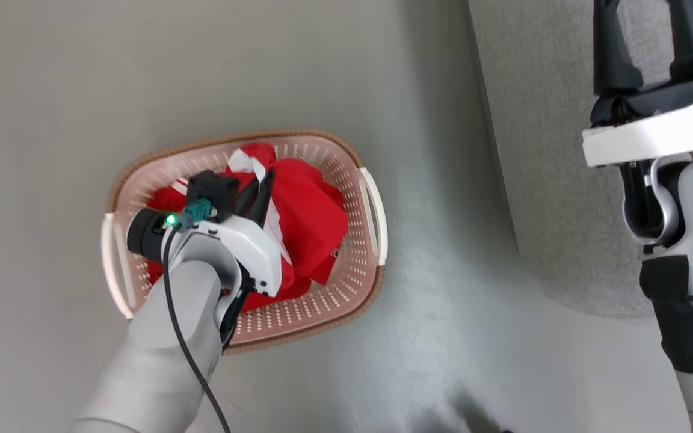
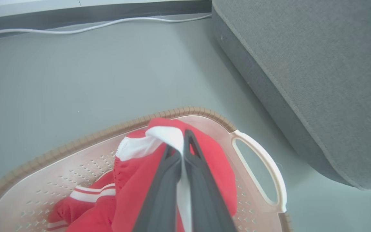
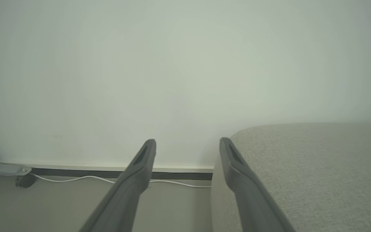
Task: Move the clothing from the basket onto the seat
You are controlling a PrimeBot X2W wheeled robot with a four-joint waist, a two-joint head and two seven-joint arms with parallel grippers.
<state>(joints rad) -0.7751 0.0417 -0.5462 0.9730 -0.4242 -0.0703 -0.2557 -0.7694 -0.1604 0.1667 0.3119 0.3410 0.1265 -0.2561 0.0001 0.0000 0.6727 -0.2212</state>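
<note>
The oval cream basket (image 1: 363, 198) with a brown rim stands on the floor, left of the grey seat (image 1: 563, 150). Bright red clothing (image 1: 310, 216) with white trim lies bunched inside it. My left gripper (image 1: 265, 177) reaches down into the basket. In the left wrist view, this gripper (image 2: 182, 135) is shut on a white-edged fold of the clothing (image 2: 214, 154), just inside the basket's rim (image 2: 108, 130). The seat (image 2: 317, 80) rises to the right of it. My right gripper (image 1: 647, 36) hovers over the seat, and in its own wrist view this gripper (image 3: 188, 143) is open and empty beside the seat (image 3: 317, 167).
Grey floor (image 1: 443, 300) surrounds the basket. A white cable (image 2: 76, 29) runs along the dark baseboard behind it, the same cable (image 3: 76, 178) under the pale wall. A metal foot (image 3: 21, 180) sits at the far left by the wall.
</note>
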